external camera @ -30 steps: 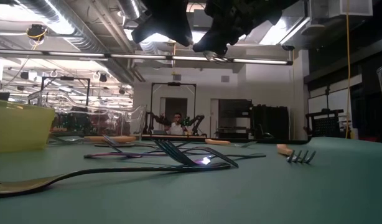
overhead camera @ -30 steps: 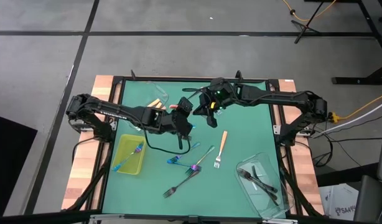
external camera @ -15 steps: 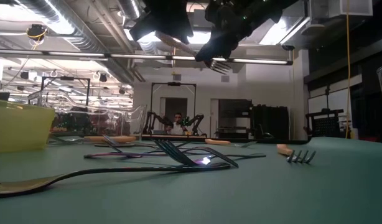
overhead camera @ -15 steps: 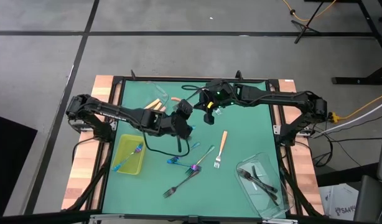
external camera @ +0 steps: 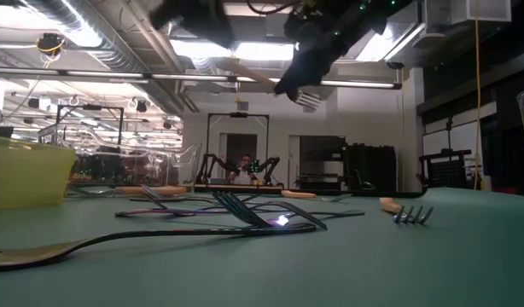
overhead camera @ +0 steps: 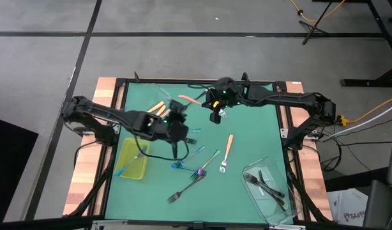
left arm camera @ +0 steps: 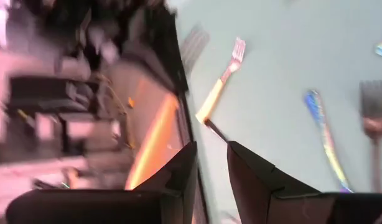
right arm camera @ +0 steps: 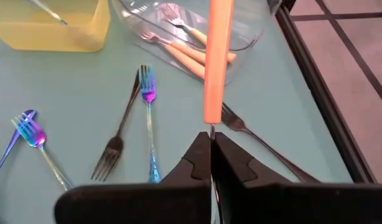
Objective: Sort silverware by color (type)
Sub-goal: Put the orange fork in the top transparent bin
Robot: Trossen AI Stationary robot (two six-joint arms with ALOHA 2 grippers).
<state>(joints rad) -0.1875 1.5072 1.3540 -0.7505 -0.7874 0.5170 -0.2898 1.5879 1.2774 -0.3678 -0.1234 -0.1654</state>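
Note:
My right gripper (right arm camera: 211,140) is shut on an orange-handled fork (right arm camera: 216,56) and holds it high over the far middle of the table (overhead camera: 215,110). My left gripper (left arm camera: 209,165) is open and empty, left of it over the mat (overhead camera: 180,118). On the mat lie an orange-handled fork (overhead camera: 226,150), several iridescent forks (overhead camera: 183,165) (overhead camera: 209,160) and a dark fork (overhead camera: 186,188). Orange-handled forks lie in the far clear tub (right arm camera: 185,31). An iridescent fork lies in the yellow-green tray (overhead camera: 132,158). Dark forks lie in the near right clear tub (overhead camera: 269,185). My right gripper pinches the fork between its two fingers at the thin metal neck (right arm camera: 211,129), right below the orange handle's end. The handle runs on ahead of the fingertips, in line with them, toward the far left tub. The fork is lifted clear, tilted, silver head (external camera: 307,98) lowest.
The far clear tub (overhead camera: 159,96) stands just left of my right gripper, the yellow-green tray at the left edge, the other clear tub at the near right corner. Loose forks lie across the near middle of the mat. A person sits far off behind the table (external camera: 242,166).
My left gripper has drawn away from the right gripper, toward the table's left and near edges, leaving the orange-handled fork with the right gripper. The fork has swung around, its handle now pointing toward the far left tub, its head lower in the low view.

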